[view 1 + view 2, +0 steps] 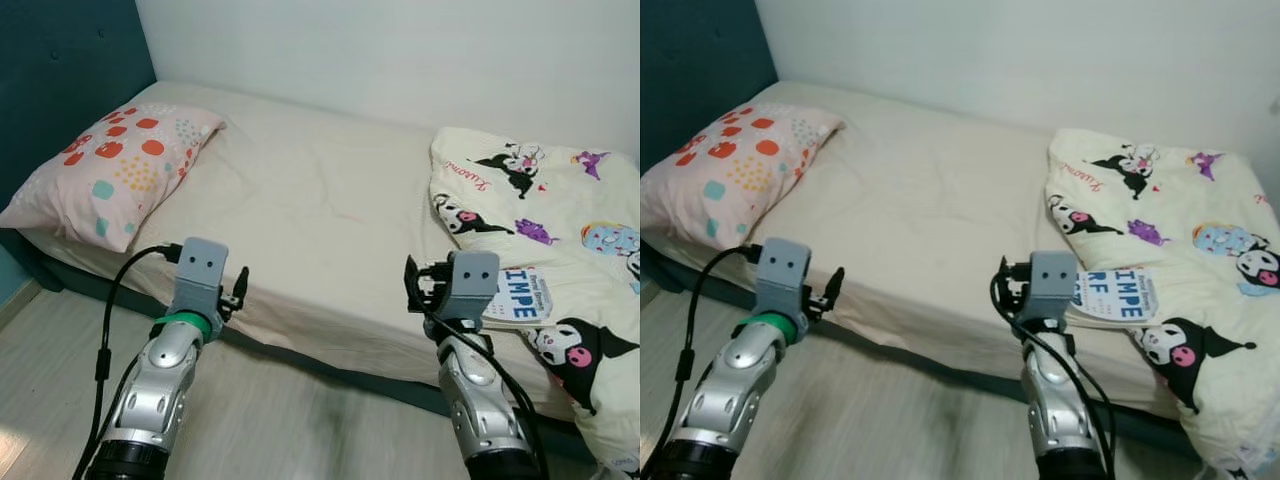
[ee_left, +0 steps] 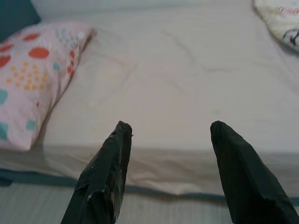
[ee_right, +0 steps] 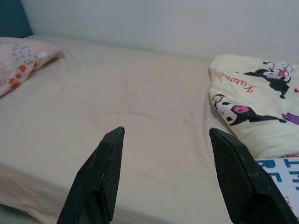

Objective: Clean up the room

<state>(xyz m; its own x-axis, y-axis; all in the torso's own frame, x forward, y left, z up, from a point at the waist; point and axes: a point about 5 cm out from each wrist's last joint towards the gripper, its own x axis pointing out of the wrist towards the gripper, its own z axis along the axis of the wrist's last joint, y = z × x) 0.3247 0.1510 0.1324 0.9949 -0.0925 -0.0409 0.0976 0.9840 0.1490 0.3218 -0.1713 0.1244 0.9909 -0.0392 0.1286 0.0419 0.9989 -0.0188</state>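
A bed [image 1: 310, 210] with a cream sheet stands before me. A pink pillow [image 1: 110, 170] with red and teal spots lies at its left end. A cream cartoon-print blanket [image 1: 560, 230] is bunched at the right end. A white booklet with blue letters [image 1: 520, 297] lies on the blanket near the front edge. My left gripper [image 2: 168, 135] is open, held in front of the bed's front edge near the pillow. My right gripper [image 3: 166, 140] is open too, raised at the front edge just left of the booklet. Neither holds anything.
A dark teal headboard [image 1: 60, 70] rises behind the pillow. A white wall [image 1: 400, 50] runs along the far side of the bed. Light wooden floor [image 1: 300, 420] lies between me and the bed. The blanket hangs over the front edge at the right.
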